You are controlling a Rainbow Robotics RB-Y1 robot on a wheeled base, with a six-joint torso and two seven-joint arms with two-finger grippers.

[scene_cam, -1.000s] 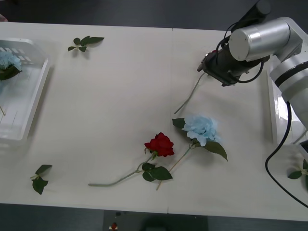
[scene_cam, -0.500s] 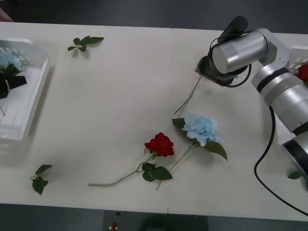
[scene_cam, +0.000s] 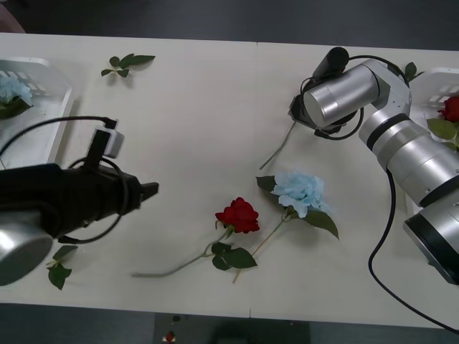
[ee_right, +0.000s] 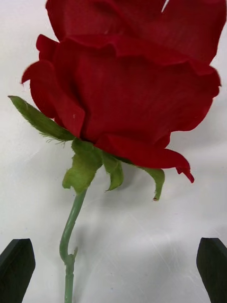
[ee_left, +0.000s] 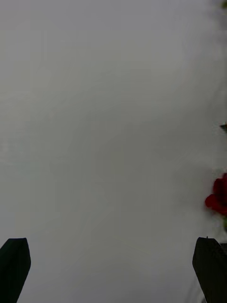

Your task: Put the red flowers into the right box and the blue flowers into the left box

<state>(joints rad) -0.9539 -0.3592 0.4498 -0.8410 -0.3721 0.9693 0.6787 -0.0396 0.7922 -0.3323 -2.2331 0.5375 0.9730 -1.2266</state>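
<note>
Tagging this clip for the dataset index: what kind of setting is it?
Most likely an indoor lab or test bench, not a home: a plain white table over dark flooring, artificial flowers laid out as sorting props (a red rose, a blue flower), and translucent plastic trays at each side.

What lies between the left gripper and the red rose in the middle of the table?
Nothing visible. Only bare table separates the open left gripper from the red rose; the rose's stem trails toward the robot, off that line.
</note>
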